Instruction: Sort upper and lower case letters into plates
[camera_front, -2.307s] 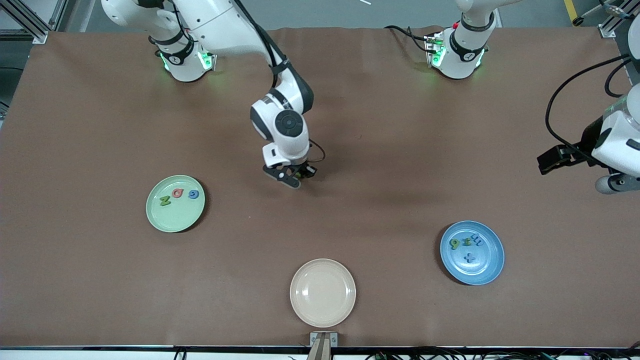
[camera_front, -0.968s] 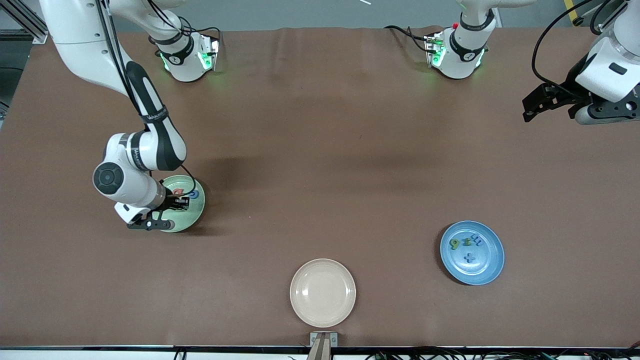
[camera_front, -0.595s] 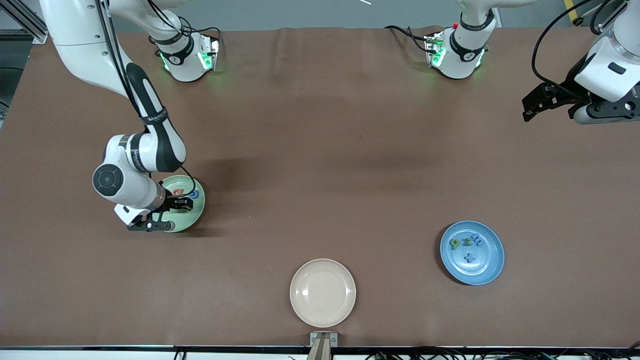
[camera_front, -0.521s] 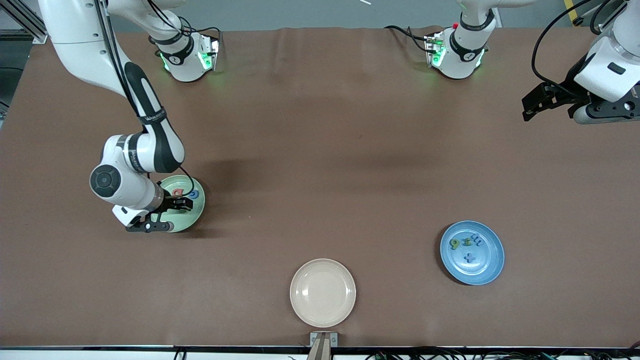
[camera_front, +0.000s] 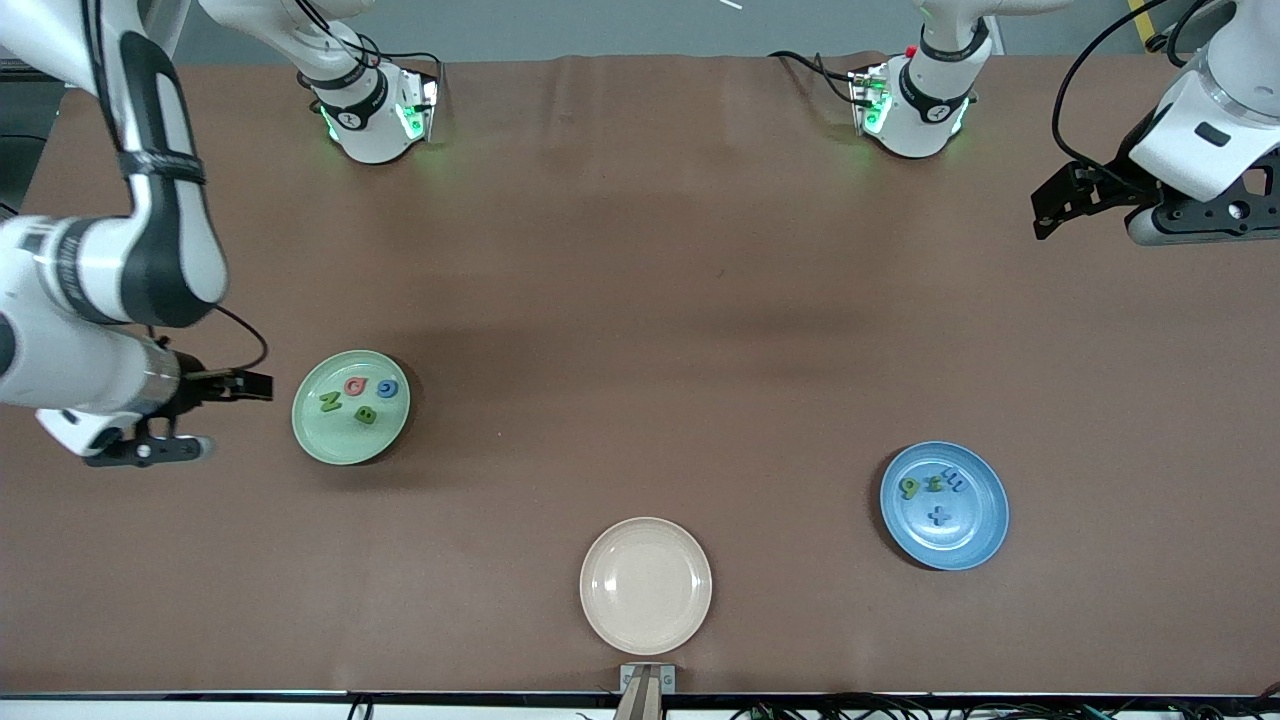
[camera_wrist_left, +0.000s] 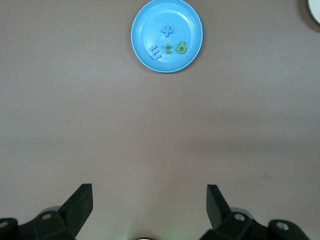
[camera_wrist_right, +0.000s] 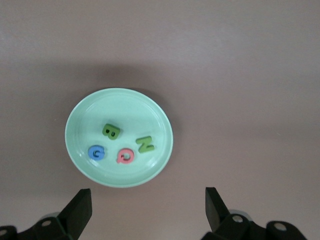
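Sorting looks all but done. Four capitals in the mint green plate (camera_front: 350, 407): green N (camera_wrist_right: 145, 144), pink Q (camera_wrist_right: 125, 156), blue G (camera_wrist_right: 96, 152), green B (camera_wrist_right: 111, 131). Four small letters in the blue plate (camera_front: 944, 505), toward the left arm's end of the desk (camera_front: 640, 300): green p (camera_front: 909, 487), green i (camera_front: 934, 484), blue m (camera_front: 955, 481), blue x (camera_front: 937, 516). Cream plate (camera_front: 645, 585), nearest the front camera, bare.

Right claw (camera_front: 190, 415) up beside the mint plate, fingers spread wide, holding nothing. Left claw (camera_front: 1085, 200) waiting high over the desk, also wide open and empty.

No loose letter visible on the desk, so probably nothing left to pick; next move likely just parking both arms clear of the plates.
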